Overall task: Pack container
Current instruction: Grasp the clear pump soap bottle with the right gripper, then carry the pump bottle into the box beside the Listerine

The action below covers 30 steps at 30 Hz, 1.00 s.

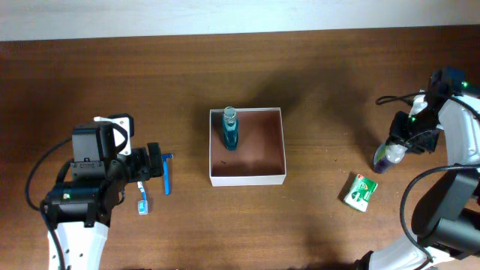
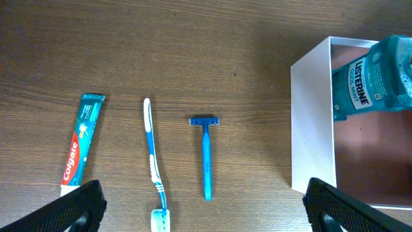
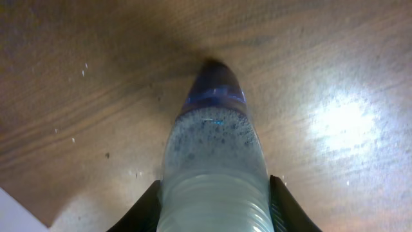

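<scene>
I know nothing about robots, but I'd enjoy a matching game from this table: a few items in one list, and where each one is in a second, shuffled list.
Items
1. Listerine bottle
2. blue razor
3. green-and-white packet
4. white-capped bottle

Places
A. between the fingers of the right gripper
B. on the table, next to the toothbrush
C. inside the container
D. lying on the table by itself, not held

Pairs: 1-C, 2-B, 3-D, 4-A
</scene>
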### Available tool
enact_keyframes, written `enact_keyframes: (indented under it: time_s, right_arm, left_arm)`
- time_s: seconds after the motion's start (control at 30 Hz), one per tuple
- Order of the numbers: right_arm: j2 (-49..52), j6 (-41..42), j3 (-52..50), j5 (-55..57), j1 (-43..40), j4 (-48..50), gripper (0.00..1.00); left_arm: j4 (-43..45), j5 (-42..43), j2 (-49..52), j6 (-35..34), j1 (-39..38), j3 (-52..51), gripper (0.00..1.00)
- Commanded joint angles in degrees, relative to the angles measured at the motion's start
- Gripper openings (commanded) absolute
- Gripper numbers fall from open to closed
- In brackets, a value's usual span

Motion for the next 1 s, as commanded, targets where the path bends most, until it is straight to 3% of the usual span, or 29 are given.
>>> enact_keyframes:
  time_s: [0.0, 0.27, 0.53, 0.8, 0.97]
  right_arm:
    - [-3.8, 1.6, 4.4, -1.2, 0.0, -1.6, 0.04]
    - [-11.7, 1.8, 12.0, -2.0, 6.5, -8.8, 0.04]
    - [-18.6, 5.0, 22.3, -2.0, 27.4, -13.0, 0.04]
    - [-14.2, 13.4, 24.6, 4.7, 48.8, -8.0, 0.04]
    - [-5.7, 18.6, 24.6, 4.7, 54.0, -4.0, 0.04]
  left_arm:
    - [0.0, -0.7, 0.1, 1.1, -0.2, 1.3, 0.99]
    - [0.0, -0.6, 0.1, 1.1, -0.2, 1.3, 0.99]
    - [-0.3, -0.6, 0.1, 1.1, -0.2, 1.3, 0.99]
    - [-0.3, -0.6, 0.1, 1.1, -0.2, 1.3, 0.99]
    - [-0.3, -0.6, 0.1, 1.1, -0.2, 1.3, 1.00]
